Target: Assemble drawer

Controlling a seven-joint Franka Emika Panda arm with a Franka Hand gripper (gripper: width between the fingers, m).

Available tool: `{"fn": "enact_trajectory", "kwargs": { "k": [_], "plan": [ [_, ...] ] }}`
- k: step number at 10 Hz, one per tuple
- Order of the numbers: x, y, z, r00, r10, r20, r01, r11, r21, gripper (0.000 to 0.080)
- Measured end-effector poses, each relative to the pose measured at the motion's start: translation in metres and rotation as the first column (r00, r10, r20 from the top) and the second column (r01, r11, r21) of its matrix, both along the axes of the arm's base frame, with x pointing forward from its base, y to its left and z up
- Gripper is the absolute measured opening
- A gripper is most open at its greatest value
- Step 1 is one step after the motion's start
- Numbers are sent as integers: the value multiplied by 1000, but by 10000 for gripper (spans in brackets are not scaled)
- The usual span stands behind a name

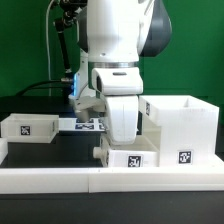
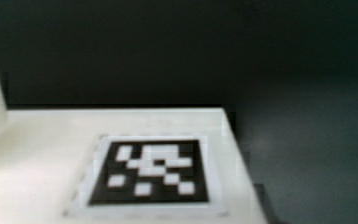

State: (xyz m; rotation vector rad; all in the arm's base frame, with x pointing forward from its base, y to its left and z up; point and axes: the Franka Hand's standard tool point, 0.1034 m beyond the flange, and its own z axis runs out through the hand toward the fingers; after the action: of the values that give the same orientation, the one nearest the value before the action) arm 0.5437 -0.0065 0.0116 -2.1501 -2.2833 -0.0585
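Running along the near edge of the black tabletop [image 1: 50, 152], closer to the camera than the shell, is the border rail [image 1: 50, 180], long, low and white.

The drawer is in three parts: the near tray is already partly slid into the shell, and only the far tray is separate.

- Shell [image 1: 185, 125]: tall, boxy, upright, open at the top. It stands just behind the rail and has one square tag on its near face.
- Near tray [image 1: 130, 158]: small and shallow, sticking out of the shell on the exterior view's left of it. Its front wall carries a tag.
- End effector [image 1: 122, 138]: hangs straight down over the near tray, close to the shell's side wall. The fingertips are hidden behind the tray rim and the arm's own bulk, so I cannot tell whether they are spread or pressed together.
- Far tray [image 1: 30, 127]: well apart from the shell, far toward the exterior view's left, tag facing the camera.
- Marker board [image 1: 88, 125]: flat on the tabletop, farther back than the shell and between it and the far tray. The arm partly covers it.

The wrist view shows a blurred white flat surface [image 2: 51, 140] bearing one black-and-white tag. It is possibly part of the near tray, but the view is too soft to be sure. Beyond its edge the view is dark.
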Motion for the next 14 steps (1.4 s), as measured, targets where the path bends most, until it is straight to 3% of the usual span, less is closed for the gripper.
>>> {"fn": "enact_trajectory", "kwargs": {
  "k": [14],
  "plan": [
    [0, 17, -1, 997, -83, -1, 83, 997, 6, 41]
  ]
}}
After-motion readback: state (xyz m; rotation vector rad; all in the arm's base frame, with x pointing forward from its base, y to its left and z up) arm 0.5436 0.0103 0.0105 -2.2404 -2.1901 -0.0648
